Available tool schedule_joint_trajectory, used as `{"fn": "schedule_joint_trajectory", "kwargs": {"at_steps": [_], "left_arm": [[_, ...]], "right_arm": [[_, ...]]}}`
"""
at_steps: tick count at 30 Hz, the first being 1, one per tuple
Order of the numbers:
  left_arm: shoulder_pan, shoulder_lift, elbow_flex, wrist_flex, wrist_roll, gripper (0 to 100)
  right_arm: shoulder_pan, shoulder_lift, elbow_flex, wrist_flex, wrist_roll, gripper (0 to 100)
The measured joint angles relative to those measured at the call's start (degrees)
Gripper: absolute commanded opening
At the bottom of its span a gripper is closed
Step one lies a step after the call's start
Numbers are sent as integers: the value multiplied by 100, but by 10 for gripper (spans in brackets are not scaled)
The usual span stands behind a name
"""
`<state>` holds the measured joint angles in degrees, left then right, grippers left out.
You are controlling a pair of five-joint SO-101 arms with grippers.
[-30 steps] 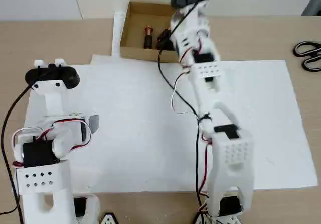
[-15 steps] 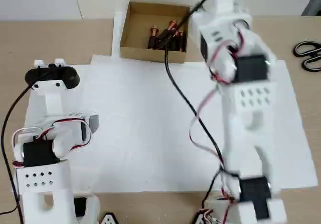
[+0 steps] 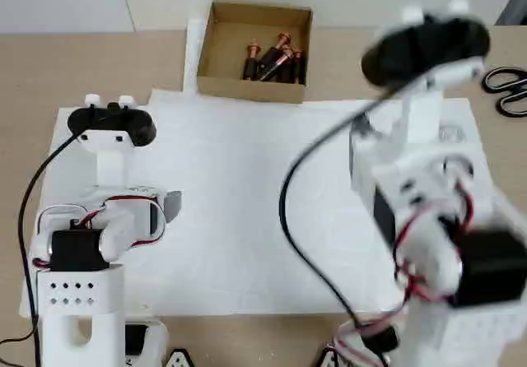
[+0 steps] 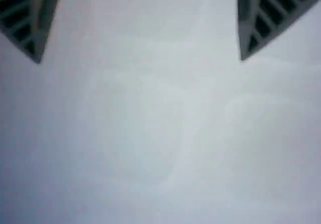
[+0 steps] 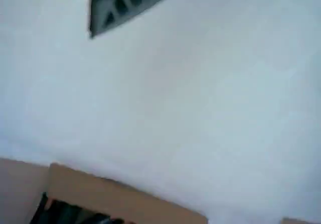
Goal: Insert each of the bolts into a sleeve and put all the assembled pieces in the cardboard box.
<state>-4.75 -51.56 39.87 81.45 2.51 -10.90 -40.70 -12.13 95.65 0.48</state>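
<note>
Since the assembled pieces [image 3: 272, 56] lie bunched inside the cardboard box [image 3: 216, 46], stage: likely wrap-up, both arms folded back over the white paper [image 3: 247, 186].
left gripper [image 4: 143, 23]: jaws spread wide, nothing between them, bare paper directly under it.
right gripper [image 5: 128, 5]: opening can't be judged from these views; nothing seen in its hold; paper under it.
box vs left gripper: well apart, ahead and off to its right.
box vs right gripper: ahead and to its left, with the box's near wall just past the paper edge.
pieces: copper heads, dark sleeves, piled on the box side nearer the right gripper. Looks like four or five, but they overlap, so the count is unsure.
do it well: confirm the count against the bolts issued before calling the task done.
if another drop is needed: the right gripper has the shorter reach. It should come in above the near wall and release low over the bare floor on the far side of the pile, so nothing bounces out.
cable [image 3: 288, 211]: black lead loops behind and to the left of the right gripper. Keep it off the box rim on any reach.
scissors [image 3: 506, 87]: near, to the right gripper's right. Any sideways swing should stay clear of them.
</note>
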Motion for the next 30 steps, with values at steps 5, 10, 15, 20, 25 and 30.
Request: {"fn": "schedule_joint_trajectory", "kwargs": {"at_steps": [5,10,15,20,25,30], "left_arm": [[9,0,0,0,0,241],[9,0,53,-202,0,240],[9,-18,475,-563,0,240],[-220,-18,580,-756,0,239],[-615,-659,747,-818,0,239],[-659,-2251,1512,-914,-176,239]], "right_arm": [[-9,-1864,2119,-105,0,195],[-9,-3789,4536,-958,0,195],[-18,-5626,6567,-1820,0,195],[167,-6136,7279,-1899,0,196],[492,-6189,7516,-1899,0,196],[519,-6215,7552,-1899,0,196]]}}
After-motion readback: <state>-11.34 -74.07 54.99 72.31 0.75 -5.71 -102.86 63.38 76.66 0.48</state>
